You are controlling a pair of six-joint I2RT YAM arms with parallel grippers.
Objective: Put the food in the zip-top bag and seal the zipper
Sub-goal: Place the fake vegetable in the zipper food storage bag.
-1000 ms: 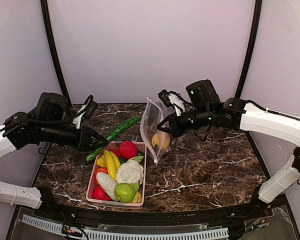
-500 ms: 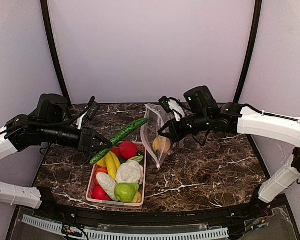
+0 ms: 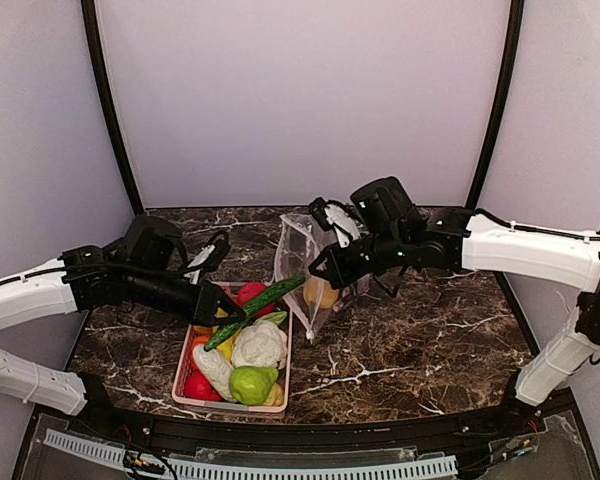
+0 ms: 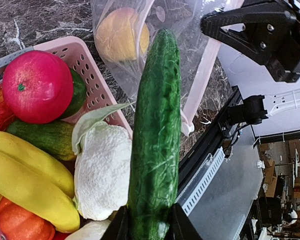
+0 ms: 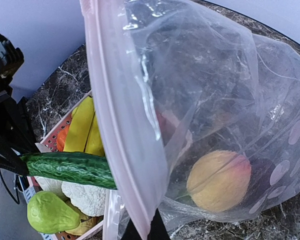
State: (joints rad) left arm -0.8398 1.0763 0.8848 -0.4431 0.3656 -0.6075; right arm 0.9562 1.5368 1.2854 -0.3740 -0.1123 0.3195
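We are pinching the cucumber (image 4: 155, 135) near its middle in our left gripper (image 4: 146, 227), aiming it over the basket (image 4: 90, 65) at the bag (image 3: 298, 245). Our right gripper (image 5: 141, 231) is clamping the bag's rim, holding its mouth open.

A pink slatted basket (image 3: 220, 406) sits just below the left claw (image 3: 220, 328), on a dark marble table (image 3: 410, 340) that also spreads under the right claw (image 3: 315, 272). Behind both claws, a pale lilac wall (image 3: 300, 100) rises between two black poles (image 3: 110, 110). Nearer than both runs a slotted grey strip (image 3: 280, 467).
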